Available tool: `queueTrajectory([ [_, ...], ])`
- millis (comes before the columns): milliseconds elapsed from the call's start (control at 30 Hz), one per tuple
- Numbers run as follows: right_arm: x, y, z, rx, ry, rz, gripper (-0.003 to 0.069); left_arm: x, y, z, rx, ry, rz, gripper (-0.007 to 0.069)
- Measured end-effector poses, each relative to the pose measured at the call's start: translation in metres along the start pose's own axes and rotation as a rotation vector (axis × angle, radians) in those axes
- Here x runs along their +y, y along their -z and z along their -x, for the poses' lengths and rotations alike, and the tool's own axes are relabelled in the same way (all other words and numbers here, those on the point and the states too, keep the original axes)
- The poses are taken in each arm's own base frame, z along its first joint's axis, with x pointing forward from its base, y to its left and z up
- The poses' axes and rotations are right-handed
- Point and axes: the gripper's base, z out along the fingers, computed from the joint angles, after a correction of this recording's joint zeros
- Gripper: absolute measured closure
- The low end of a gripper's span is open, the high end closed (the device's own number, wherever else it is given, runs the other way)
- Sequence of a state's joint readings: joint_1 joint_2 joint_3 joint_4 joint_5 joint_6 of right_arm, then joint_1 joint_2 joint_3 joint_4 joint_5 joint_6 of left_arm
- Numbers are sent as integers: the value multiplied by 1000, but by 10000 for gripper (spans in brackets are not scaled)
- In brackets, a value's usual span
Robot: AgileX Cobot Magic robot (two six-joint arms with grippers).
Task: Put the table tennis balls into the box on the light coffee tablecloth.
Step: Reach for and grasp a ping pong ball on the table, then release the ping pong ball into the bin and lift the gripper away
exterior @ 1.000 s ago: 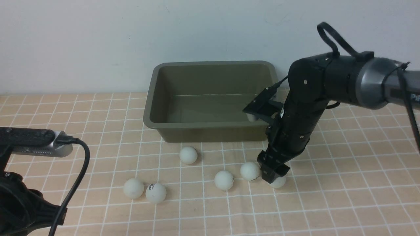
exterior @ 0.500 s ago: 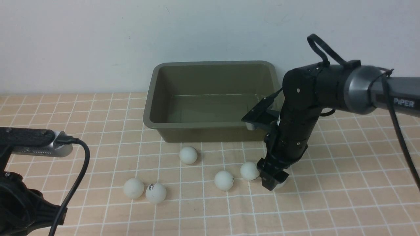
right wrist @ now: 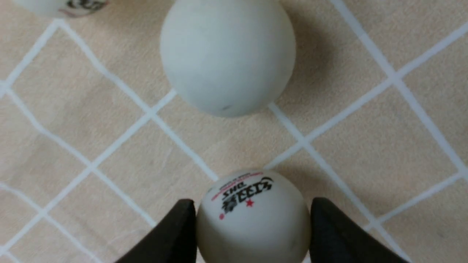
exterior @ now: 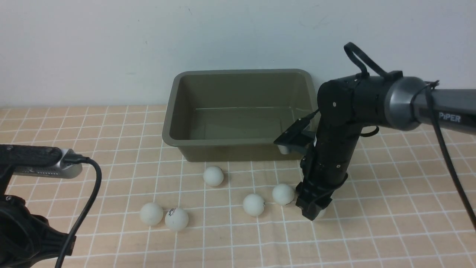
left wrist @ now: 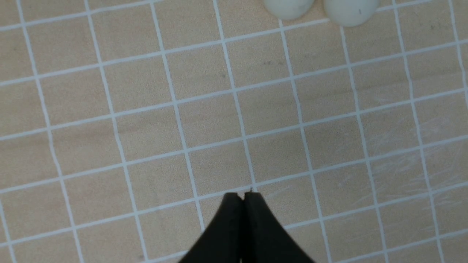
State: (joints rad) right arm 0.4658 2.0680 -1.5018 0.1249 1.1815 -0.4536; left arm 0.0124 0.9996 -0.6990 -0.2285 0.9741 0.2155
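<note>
Only in the right wrist view is the small white printed table tennis ball (right wrist: 252,226) seen clamped by the right gripper (right wrist: 253,201) on the light coffee checked tablecloth (right wrist: 91,120). In the front view the ball is nearly hidden, near the olive-green plastic box (exterior: 238,142). The left gripper (left wrist: 241,195) is shown pressed together.

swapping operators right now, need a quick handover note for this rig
Left gripper: shut, empty, above the light tan grid-lined tablecloth.
Right gripper: shut on one small white printed table tennis ball, which sits on the cloth.
Five other white balls: on the cloth, in front of the olive-green plastic box.
Done: no ball seen in the box. Left: all six.
</note>
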Motion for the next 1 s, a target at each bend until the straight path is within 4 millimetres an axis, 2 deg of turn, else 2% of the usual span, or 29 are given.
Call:
queueTrajectory([
  [67, -1, 9, 4, -11, -9, -3, 298, 0, 0, 0, 0, 0, 0, 693],
  [133, -4, 27, 16, -71, -28, -27, 298, 0, 0, 0, 0, 0, 0, 693],
  [167, -4, 28, 17, -78, -30, -30, 298, 0, 0, 0, 0, 0, 0, 693],
  [367, -9, 85, 45, -276, -83, -86, 298, 0, 0, 0, 0, 0, 0, 693],
  [400, -9, 87, 46, -281, -82, -87, 298, 0, 0, 0, 0, 0, 0, 693],
  [500, -10, 111, 54, -362, -76, -109, 298, 0, 0, 0, 0, 0, 0, 693],
  [567, -10, 116, 55, -378, -74, -115, 298, 0, 0, 0, 0, 0, 0, 693],
  [633, -11, 117, 57, -390, -71, -130, 298, 0, 0, 0, 0, 0, 0, 693],
  [733, -17, 107, 63, -408, -72, -153, 298, 0, 0, 0, 0, 0, 0, 693],
  [867, -27, 77, 73, -380, -69, -174, 298, 0, 0, 0, 0, 0, 0, 693],
  [1000, -33, 60, 78, -360, -62, -195, 298, 0, 0, 0, 0, 0, 0, 693],
])
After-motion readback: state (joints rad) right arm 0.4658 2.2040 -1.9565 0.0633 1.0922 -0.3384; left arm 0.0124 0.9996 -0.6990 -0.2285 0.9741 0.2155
